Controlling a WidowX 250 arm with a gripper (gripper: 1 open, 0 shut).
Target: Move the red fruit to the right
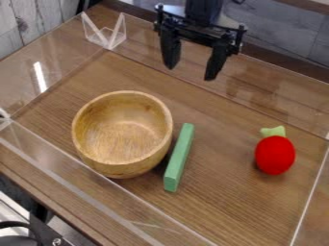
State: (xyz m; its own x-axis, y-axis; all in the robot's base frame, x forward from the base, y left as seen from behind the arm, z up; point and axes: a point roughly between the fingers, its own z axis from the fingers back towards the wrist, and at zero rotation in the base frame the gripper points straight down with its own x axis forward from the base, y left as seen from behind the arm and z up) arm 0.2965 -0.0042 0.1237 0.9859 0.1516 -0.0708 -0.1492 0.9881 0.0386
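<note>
Resting on the wooden surface (225, 115) at the lower right of the frame, the red fruit (274, 154) sat upright with its green leafy stem pointing up and slightly toward the back. Nothing touched it, and it lay close to the right-hand wall of the clear enclosure. To its left, well apart, a flat green block (179, 157) lay lengthwise, running from front to back, and just beside that block stood a wooden bowl (122, 133), which looked empty.

Up at the top centre of the frame, the gripper (191, 60) hung above the back of the surface, far from the fruit. Its jaws were spread apart and pointed downward, with nothing between them.

Judged from this layout, the fruit was already at the right side of the surface, so the carry was probably done, though an approach not yet begun could not be ruled out. If it was done, the next move called for little more than the arm keeping clear at the back. If the fruit was to go further right, the arm would have to travel toward the lower right, descend with the jaws straddling the rounded body below the stem, and close gently, since the round shape could slip or roll.
</note>
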